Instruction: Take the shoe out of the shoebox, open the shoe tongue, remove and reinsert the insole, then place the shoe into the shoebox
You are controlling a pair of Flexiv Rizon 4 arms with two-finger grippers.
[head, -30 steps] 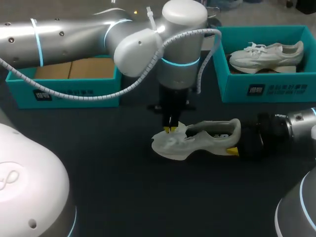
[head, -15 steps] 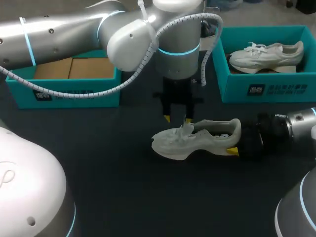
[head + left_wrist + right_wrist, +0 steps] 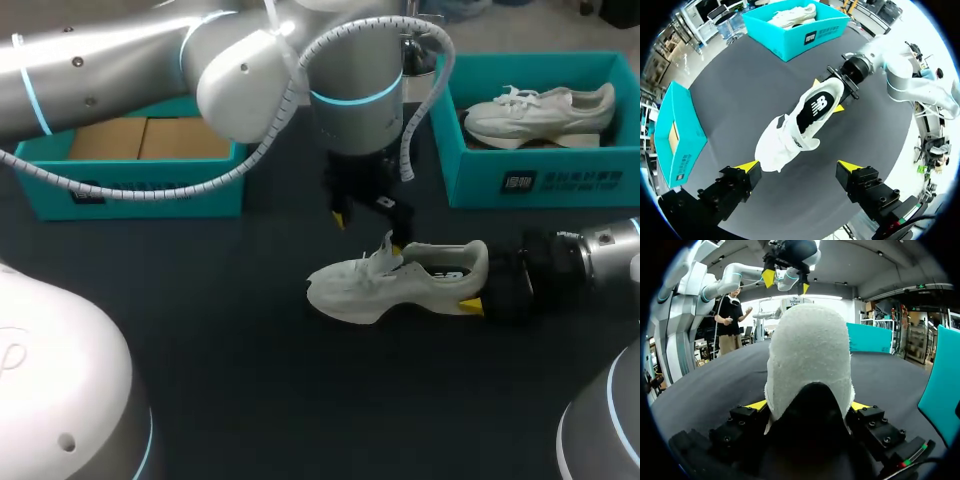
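A white sneaker stands upright on the dark table, toe toward my left, its tongue and laces sticking up. My right gripper is shut on the heel; in the right wrist view the heel fills the gap between both fingers. My left gripper hangs open just above the tongue, touching nothing. From the left wrist view the shoe lies ahead of the wide-open left gripper, its dark insole showing, with the right gripper at the heel.
A teal shoebox at the back right holds a second white sneaker. Another teal box at the back left has brown cardboard inside. Bare dark table lies in front of the shoe.
My left gripper let go of the tongue, opened wide and rose away from the shoe. The tongue now stands up. The right gripper and the shoe kept still.
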